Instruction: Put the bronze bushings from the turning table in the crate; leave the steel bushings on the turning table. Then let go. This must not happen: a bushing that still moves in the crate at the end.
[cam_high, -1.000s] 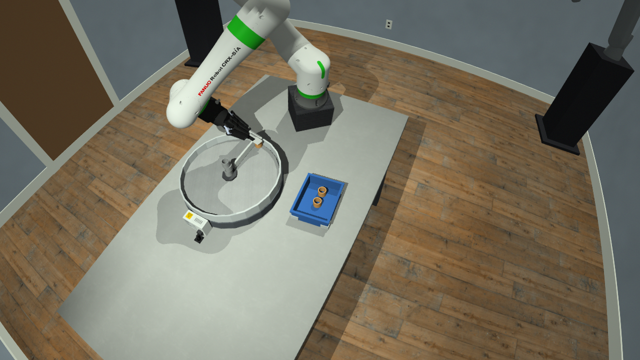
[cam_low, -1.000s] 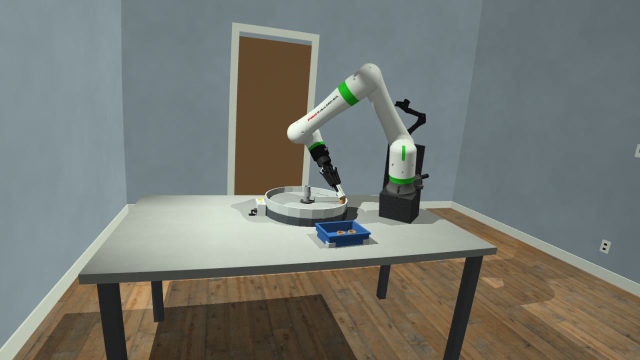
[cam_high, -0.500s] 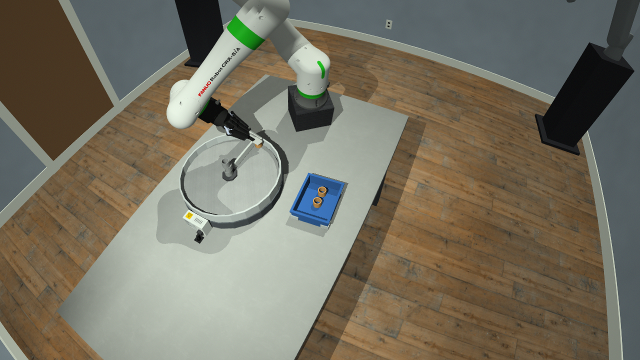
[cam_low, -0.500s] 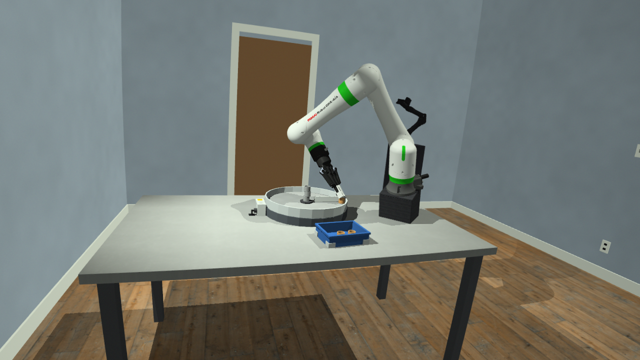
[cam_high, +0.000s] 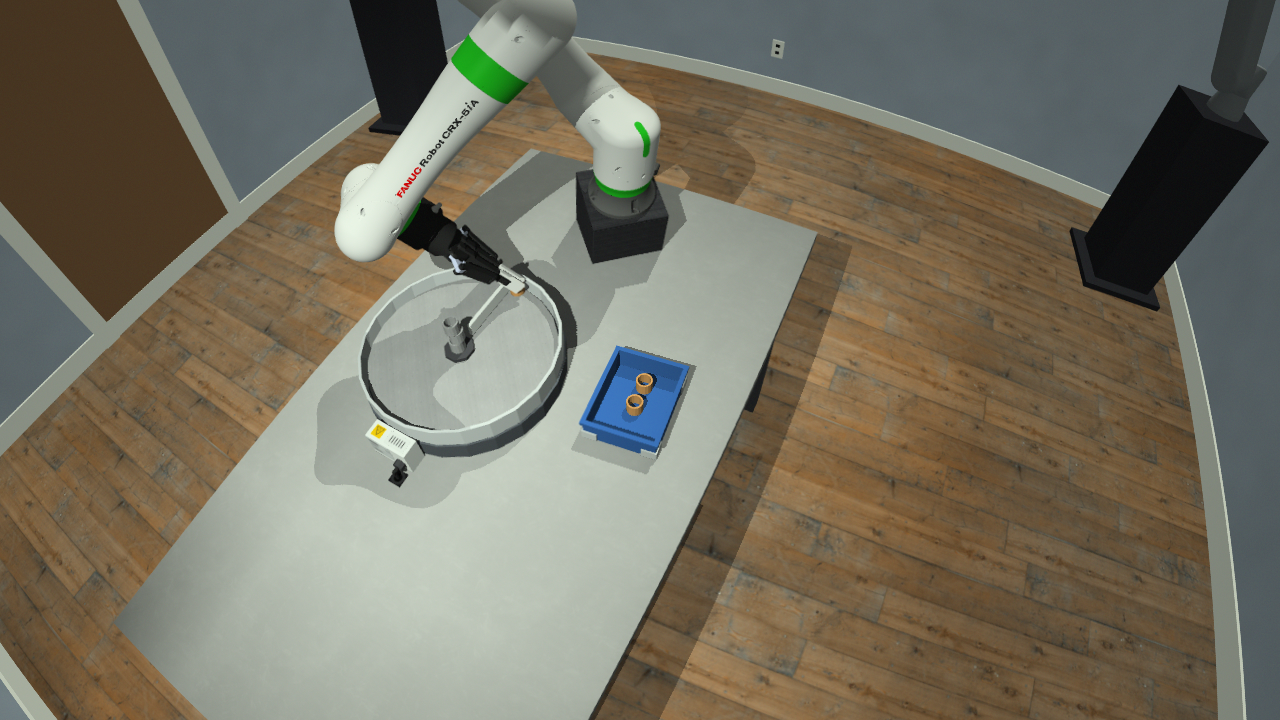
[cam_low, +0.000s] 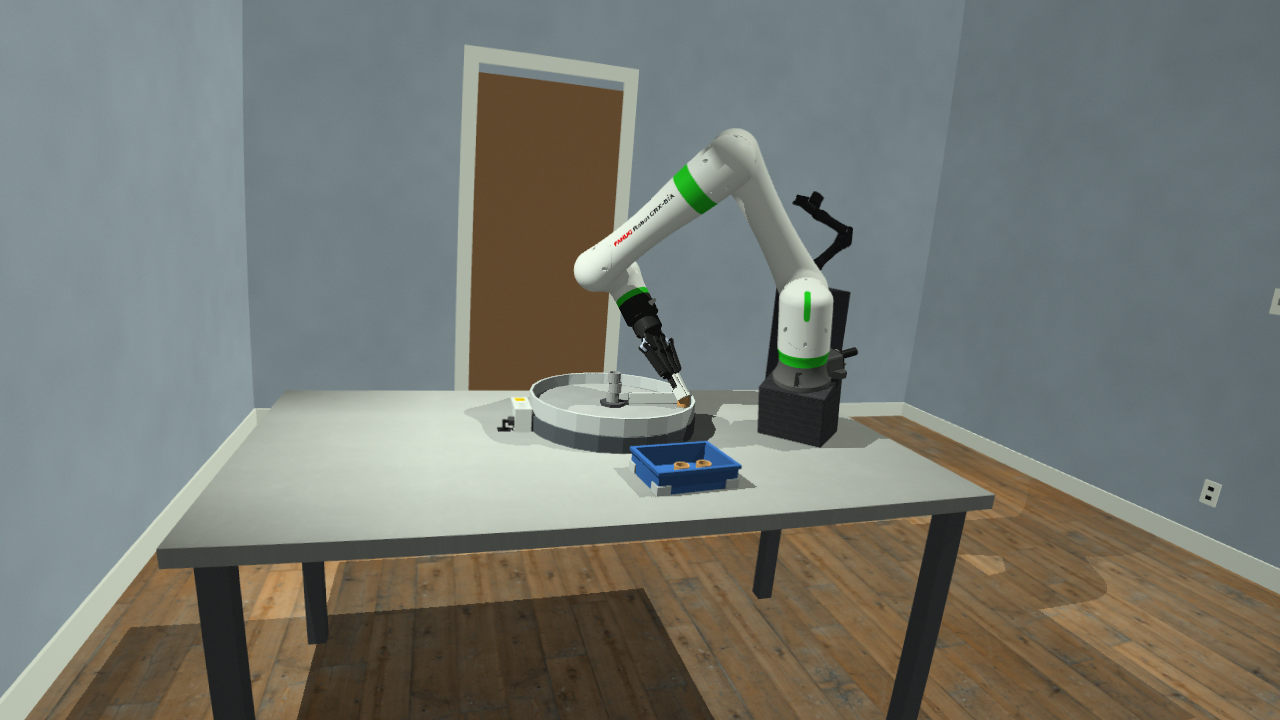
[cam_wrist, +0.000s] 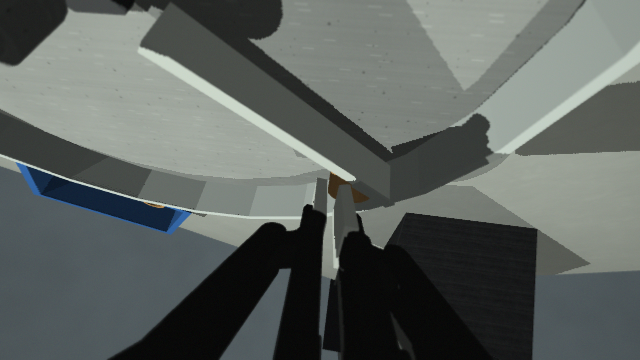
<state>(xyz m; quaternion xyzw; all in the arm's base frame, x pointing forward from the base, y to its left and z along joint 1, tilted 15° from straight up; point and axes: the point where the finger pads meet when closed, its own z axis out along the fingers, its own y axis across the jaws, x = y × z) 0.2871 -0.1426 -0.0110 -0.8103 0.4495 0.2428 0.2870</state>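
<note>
— What's on the worktop?
— A round, grey turning table with a low faceted rim, a stubby metal hub and a straight bar running out to the rim. Beside it sits a blue rectangular crate with two bronze bushings standing inside, short hollow cylinders.
— And the tool?
— Tilted, fingers drawn nearly together with only a slit between. Its tips reach a third bronze bushing at the table's rim, by the bar's outer end. A bit of the bushing shows inside the slit.
— Anything crowding it?
— The bar and rim box that bushing in; the arm's dark pedestal stands near.
</note>
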